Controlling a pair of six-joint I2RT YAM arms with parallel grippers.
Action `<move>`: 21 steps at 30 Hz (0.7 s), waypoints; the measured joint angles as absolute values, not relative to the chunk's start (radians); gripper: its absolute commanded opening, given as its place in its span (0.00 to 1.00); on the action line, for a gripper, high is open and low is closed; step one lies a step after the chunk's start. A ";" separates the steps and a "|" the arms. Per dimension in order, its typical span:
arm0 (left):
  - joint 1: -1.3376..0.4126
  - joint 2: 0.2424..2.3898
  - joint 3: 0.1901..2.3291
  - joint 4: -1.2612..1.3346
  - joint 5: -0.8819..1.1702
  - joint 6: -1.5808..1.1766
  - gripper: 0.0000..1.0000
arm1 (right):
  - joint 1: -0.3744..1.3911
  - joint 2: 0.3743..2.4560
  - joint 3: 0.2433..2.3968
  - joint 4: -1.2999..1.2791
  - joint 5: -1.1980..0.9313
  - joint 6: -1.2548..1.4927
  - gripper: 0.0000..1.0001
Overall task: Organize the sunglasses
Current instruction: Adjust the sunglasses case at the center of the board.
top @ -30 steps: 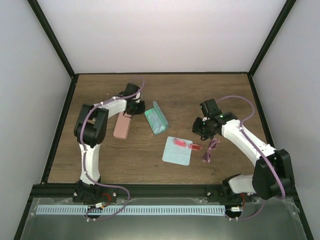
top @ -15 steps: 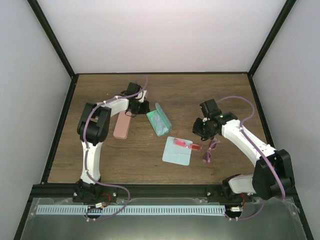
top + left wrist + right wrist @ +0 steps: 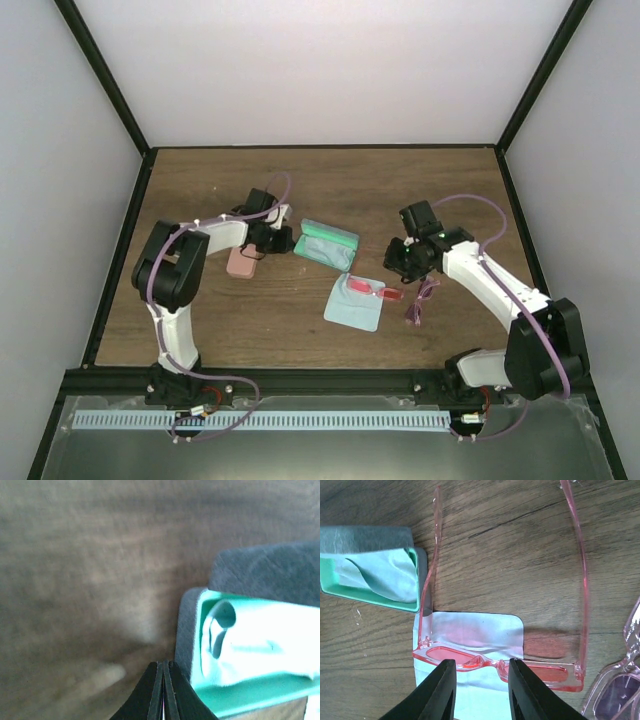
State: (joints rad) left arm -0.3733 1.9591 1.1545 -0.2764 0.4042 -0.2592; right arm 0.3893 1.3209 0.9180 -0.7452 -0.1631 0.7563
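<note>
Right wrist view, operator: state of the right gripper (image 3: 481, 666)?

Technician: Partly open. One finger sits on each side of the bridge of the red glasses (image 3: 547, 672); contact cannot be confirmed. Frame front lies on the pale blue cloth (image 3: 470, 630), arms unfolded over the wooden table (image 3: 510, 545). The purple glasses (image 3: 615, 690) lie just beside, on the wood.

Operator: And the left gripper (image 3: 163, 675)?

Technician: Fingers pressed together, nothing held, just beside the open green case (image 3: 240, 692) with a light cloth (image 3: 260, 645) inside it.
</note>
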 measured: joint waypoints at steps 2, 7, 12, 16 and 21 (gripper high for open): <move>-0.384 1.927 1.111 -0.270 0.401 -0.272 0.04 | 0.390 1.321 0.914 -0.736 -0.167 0.751 0.30; -0.400 1.871 1.040 -0.264 0.388 -0.315 0.04 | 0.390 1.325 0.913 -0.725 -0.171 0.737 0.31; -0.400 1.816 1.007 -0.291 0.329 -0.346 0.14 | 0.377 1.325 0.913 -0.730 -0.135 0.732 0.43; -0.400 1.732 1.002 -0.311 0.286 -0.366 0.15 | 0.336 1.325 0.915 -0.748 -0.109 0.722 0.50; -0.403 1.623 1.002 -0.293 0.299 -0.399 0.21 | 0.280 1.351 0.916 -0.786 -0.064 0.692 0.51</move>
State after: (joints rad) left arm -0.4026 1.6234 1.0019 -0.2932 0.2989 -0.3988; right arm 0.2798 1.3514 0.9165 -0.7856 -0.0643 0.6918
